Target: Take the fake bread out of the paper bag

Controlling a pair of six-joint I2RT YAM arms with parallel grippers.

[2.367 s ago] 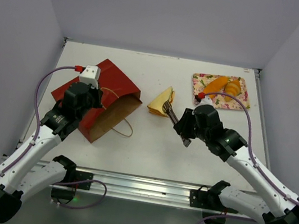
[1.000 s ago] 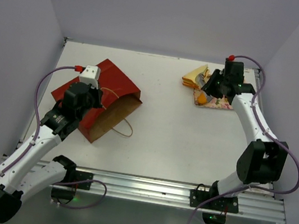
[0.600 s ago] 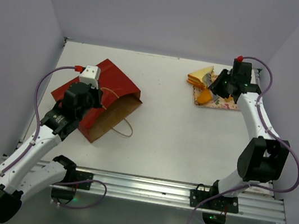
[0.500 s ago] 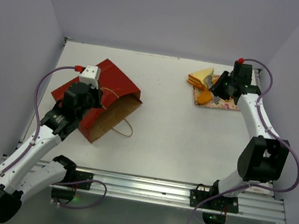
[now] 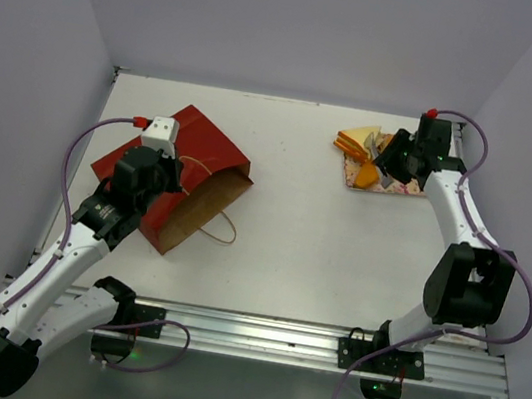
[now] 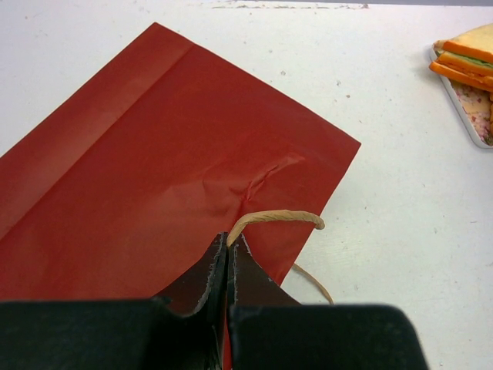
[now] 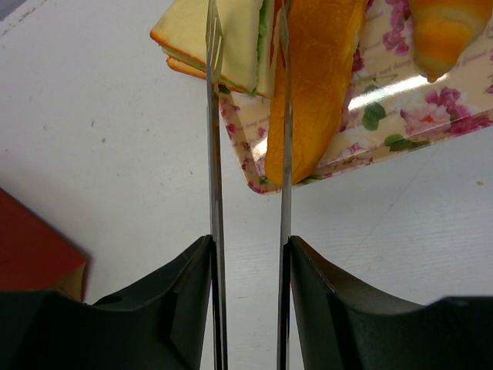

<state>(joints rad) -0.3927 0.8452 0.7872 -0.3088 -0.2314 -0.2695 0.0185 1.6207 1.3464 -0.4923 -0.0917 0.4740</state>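
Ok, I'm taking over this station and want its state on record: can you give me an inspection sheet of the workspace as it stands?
Surface: white table, no spills seen.
Job's things: paper bag lying at left, mouth open, brown inside showing; sandwich overhanging the corner of the flowered tray, beside a long orange loaf and a croissant.
Clutter: nothing seen.
Grippers: left gripper, jaws shut at the bag's rim by the handle; right gripper, jaws slightly parted over the sandwich.
Cables: purple cable looping along each arm.
Surroundings: plain lilac walls on three sides.
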